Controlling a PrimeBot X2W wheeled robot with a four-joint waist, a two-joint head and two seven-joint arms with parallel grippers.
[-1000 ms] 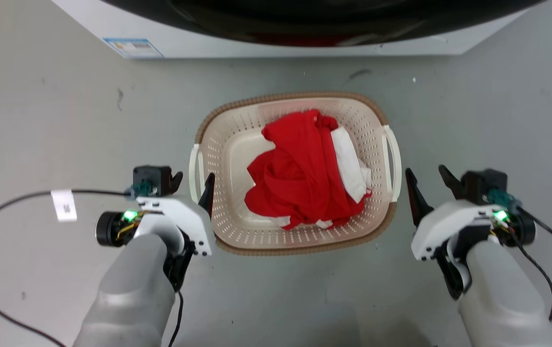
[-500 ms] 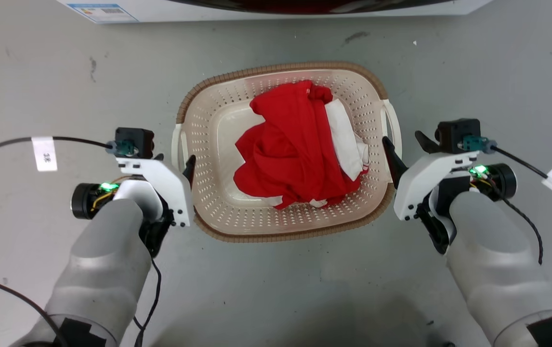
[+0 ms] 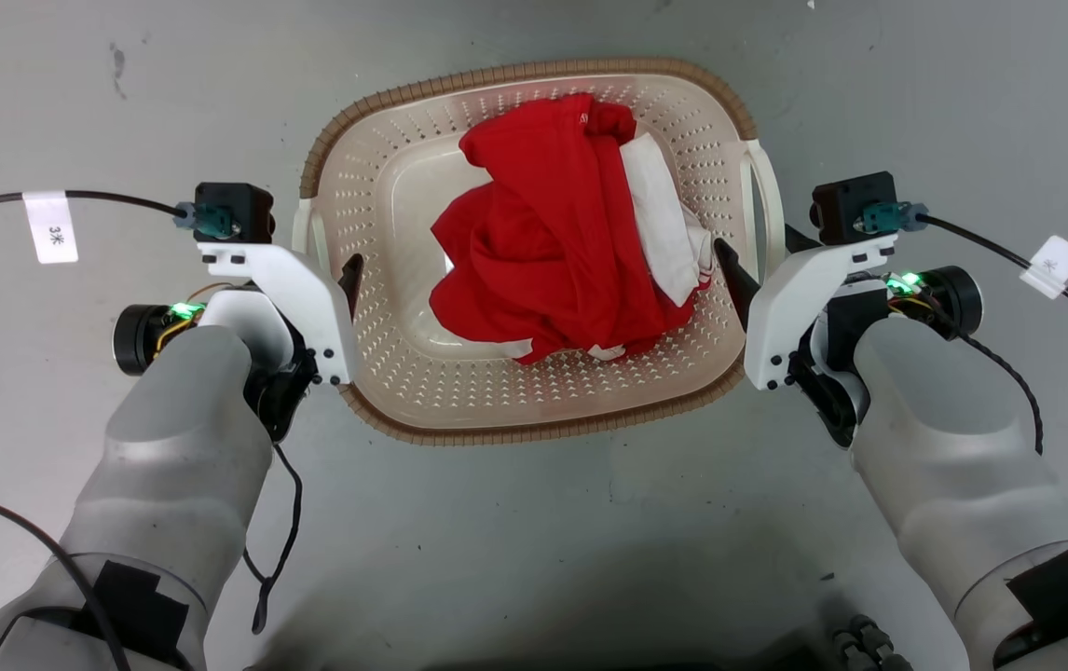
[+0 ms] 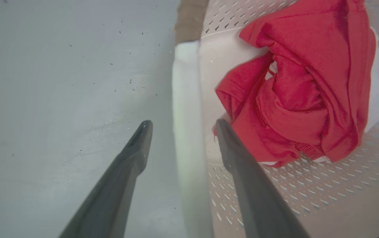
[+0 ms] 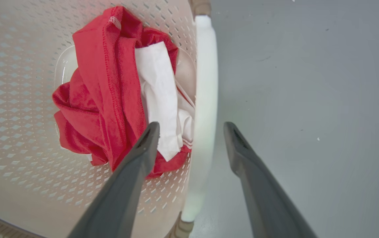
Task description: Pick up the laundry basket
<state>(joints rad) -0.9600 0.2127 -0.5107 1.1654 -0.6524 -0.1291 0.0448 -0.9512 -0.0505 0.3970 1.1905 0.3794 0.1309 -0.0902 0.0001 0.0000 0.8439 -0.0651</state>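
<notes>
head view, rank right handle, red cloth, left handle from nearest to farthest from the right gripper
1. right handle, inside the open right gripper
2. red cloth, middle of the basket
3. left handle, basket's far side

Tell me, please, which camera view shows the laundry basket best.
The head view: it shows nearly the whole laundry basket from above, brown rim included. The left wrist view shows its left handle and some perforated inside; the right wrist view, its right handle and inside.
</notes>
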